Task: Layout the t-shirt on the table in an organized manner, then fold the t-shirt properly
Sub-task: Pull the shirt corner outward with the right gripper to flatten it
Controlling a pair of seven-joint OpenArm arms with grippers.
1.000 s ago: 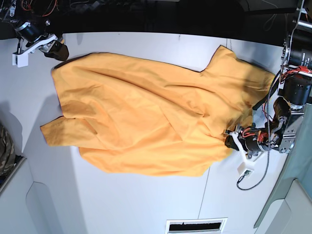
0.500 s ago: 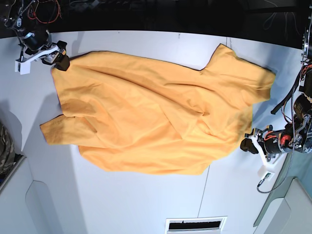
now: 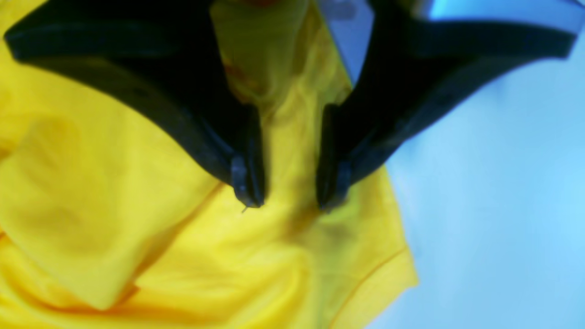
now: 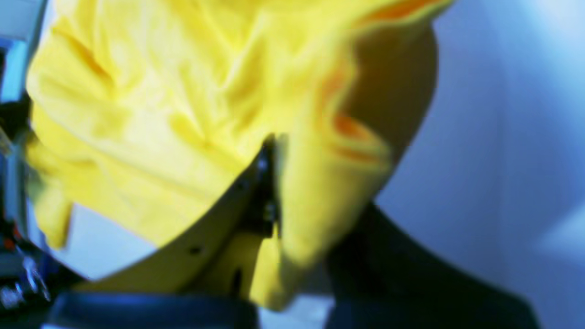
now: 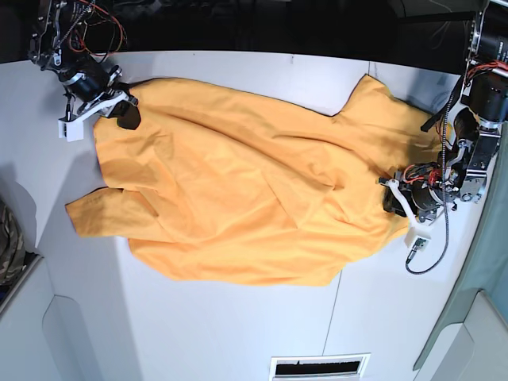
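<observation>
Between the closed right jaws a corner of the t-shirt is pinched for spreading on the worktop; beneath the open left jaws its far hem lies ungripped.

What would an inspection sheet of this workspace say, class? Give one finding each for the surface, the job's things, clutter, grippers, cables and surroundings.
Surface: white table, thin dark seams, a slotted vent near the front edge.
Job's things: orange-yellow t-shirt spread out but wrinkled, not yet folded.
Clutter: camouflage cloth at the side of the base view, off the shirt.
Grippers: right gripper shut on the t-shirt's corner; left gripper open, cloth under the gap between its fingers, no grip shown.
Cables: red wiring on both arms; a dark cable loops beside the left gripper.
Surroundings: dark background beyond the far edge; grey panels in front.
</observation>
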